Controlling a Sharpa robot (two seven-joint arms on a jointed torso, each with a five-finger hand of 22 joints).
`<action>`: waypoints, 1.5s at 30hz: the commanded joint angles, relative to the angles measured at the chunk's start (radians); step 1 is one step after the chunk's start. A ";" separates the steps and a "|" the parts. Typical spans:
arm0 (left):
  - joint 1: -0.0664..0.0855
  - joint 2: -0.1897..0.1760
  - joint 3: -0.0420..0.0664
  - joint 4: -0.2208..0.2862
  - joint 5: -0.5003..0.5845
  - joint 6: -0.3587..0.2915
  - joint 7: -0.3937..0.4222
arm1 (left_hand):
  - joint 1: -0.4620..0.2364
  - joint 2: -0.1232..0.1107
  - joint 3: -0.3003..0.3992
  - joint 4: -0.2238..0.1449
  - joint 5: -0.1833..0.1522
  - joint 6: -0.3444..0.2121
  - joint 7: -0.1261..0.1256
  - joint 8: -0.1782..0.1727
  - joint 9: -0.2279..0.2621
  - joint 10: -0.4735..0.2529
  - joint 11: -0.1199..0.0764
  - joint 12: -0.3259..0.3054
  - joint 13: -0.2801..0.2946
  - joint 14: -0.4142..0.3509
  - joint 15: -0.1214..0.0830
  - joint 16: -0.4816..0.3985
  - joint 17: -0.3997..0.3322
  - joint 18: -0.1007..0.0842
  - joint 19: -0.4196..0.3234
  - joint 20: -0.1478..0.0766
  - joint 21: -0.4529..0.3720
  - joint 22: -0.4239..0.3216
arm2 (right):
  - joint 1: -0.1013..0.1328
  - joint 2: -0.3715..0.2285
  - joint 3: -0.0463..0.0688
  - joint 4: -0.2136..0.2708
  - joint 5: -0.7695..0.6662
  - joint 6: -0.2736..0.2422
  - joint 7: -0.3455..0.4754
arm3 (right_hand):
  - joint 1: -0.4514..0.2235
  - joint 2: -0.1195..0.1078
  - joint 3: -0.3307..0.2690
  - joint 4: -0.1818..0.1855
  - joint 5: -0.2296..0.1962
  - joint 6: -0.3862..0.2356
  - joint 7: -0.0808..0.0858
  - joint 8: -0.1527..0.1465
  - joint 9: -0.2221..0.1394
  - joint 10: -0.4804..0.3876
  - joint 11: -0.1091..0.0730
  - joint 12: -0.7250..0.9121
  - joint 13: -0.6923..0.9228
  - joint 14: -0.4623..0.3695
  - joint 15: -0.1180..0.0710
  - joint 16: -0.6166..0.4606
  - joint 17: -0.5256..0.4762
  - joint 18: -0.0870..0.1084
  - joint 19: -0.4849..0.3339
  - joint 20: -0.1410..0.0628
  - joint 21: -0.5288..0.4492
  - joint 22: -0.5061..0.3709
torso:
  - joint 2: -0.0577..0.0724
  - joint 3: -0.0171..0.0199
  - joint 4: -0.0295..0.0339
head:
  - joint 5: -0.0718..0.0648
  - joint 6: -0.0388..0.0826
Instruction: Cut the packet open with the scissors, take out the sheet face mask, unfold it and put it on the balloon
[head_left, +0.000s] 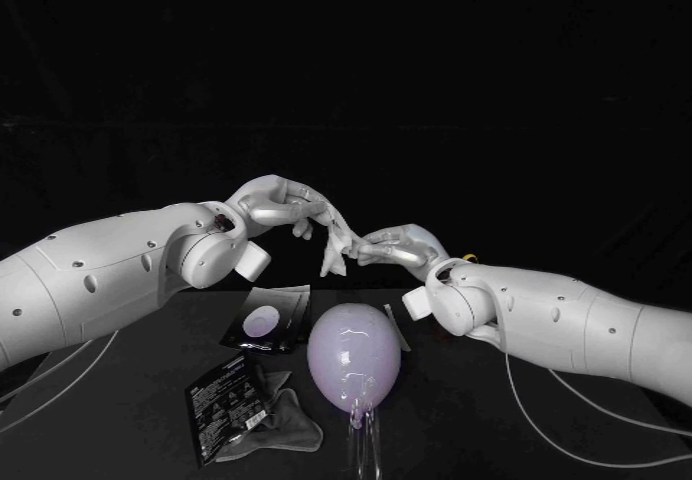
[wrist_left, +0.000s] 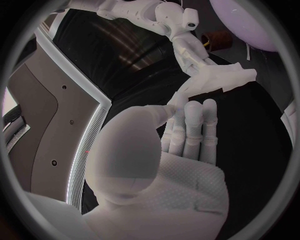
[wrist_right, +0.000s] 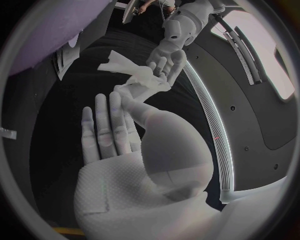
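Both hands hold the white sheet face mask (head_left: 335, 245) in the air above the table, still partly folded and hanging between them. My left hand (head_left: 278, 206) pinches its upper end; my right hand (head_left: 395, 246) pinches its lower right side. In the left wrist view the mask (wrist_left: 215, 80) stretches from my left hand (wrist_left: 187, 132) to the right hand (wrist_left: 187, 47). The right wrist view shows the mask (wrist_right: 134, 75) between my right hand (wrist_right: 122, 127) and the left hand (wrist_right: 167, 50). The pale purple balloon (head_left: 353, 355) lies on the table below the hands. The dark packet (head_left: 221, 405) lies front left.
A second dark packet with a pale round patch (head_left: 267, 322) lies left of the balloon. A grey crumpled sheet (head_left: 289, 425) rests beside the front packet. The balloon's clear stem (head_left: 364, 440) points toward the table's front edge.
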 joint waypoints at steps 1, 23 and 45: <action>0.000 -0.007 0.000 -0.003 -0.002 -0.041 -0.015 | 0.009 0.001 0.005 -0.003 0.005 0.001 0.005 0.003 0.144 0.006 -0.002 -0.006 0.001 0.005 0.001 0.005 -0.001 0.012 0.000 -0.006 0.005 0.001 | 0.035 -0.012 0.002 0.007 -0.109 0.000 -0.068 | 0.003 -0.002 0.010 0.000 -0.003 -0.002 -0.004 0.013 0.031 0.013 -0.002 -0.007 -0.001 0.009 -0.003 0.008 0.007 0.011 0.017 -0.002 0.008 0.000 | -0.001 0.0000 -0.0011 | 0.006 0.006; -0.020 -0.013 -0.013 -0.045 0.007 -0.110 -0.022 | 0.008 0.006 0.006 0.002 0.005 0.002 0.006 0.003 0.146 0.007 -0.002 -0.006 0.003 0.002 0.001 0.005 -0.011 0.012 0.002 -0.007 0.009 0.003 | 0.247 -0.011 0.004 0.038 -0.816 0.118 -0.500 | -0.007 -0.023 0.030 -0.018 -0.003 -0.004 -0.013 0.053 0.065 0.052 -0.014 -0.021 0.003 0.019 -0.017 0.034 0.041 0.010 0.085 -0.020 0.044 0.014 | 0.000 -0.0008 0.0013 | 0.013 0.013; -0.023 -0.002 -0.015 -0.078 0.004 -0.134 -0.016 | 0.008 0.004 0.005 0.003 0.005 -0.003 0.007 -0.001 0.146 0.005 -0.001 -0.007 0.003 0.001 0.002 0.007 -0.017 0.012 0.003 -0.009 0.011 0.004 | 0.305 -0.005 0.013 0.055 -1.042 0.093 -0.618 | -0.009 -0.031 0.033 -0.025 -0.003 0.001 -0.019 0.064 0.072 0.071 -0.021 -0.024 0.007 0.036 -0.027 0.047 0.054 0.009 0.105 -0.028 0.056 0.023 | 0.001 -0.0001 0.0006 | 0.012 0.014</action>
